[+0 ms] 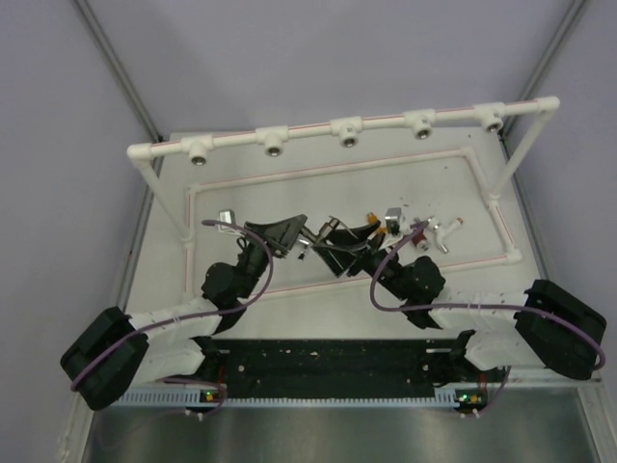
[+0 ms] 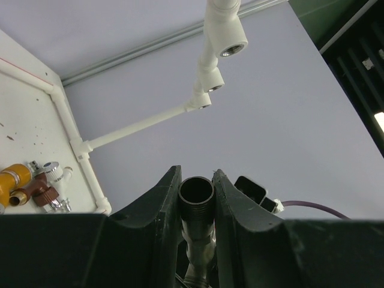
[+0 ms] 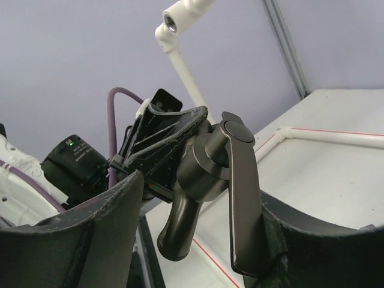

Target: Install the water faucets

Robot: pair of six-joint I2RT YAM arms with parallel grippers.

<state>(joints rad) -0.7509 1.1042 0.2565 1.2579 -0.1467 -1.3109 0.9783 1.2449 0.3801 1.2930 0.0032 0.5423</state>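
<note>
My left gripper (image 2: 196, 186) is shut on the threaded inlet of the dark grey faucet (image 2: 196, 197), whose open pipe end faces the camera. In the right wrist view, the faucet's body, bent spout and lever handle (image 3: 241, 192) stick out of the left gripper (image 3: 171, 135). My right gripper (image 3: 201, 204) stands open around them. The handle rests against its right finger and the left finger is clear of the spout. From above, both grippers (image 1: 289, 236) (image 1: 339, 246) meet at the table's middle. Orange-gold (image 2: 13, 177), reddish-brown (image 2: 37, 189) and silver (image 2: 54, 174) faucets lie on the table.
A raised white pipe rail carries several threaded sockets (image 1: 347, 132) along the far side. A flat white pipe frame (image 1: 501, 217) borders the work area. One silver faucet (image 1: 227, 220) lies at the right.
</note>
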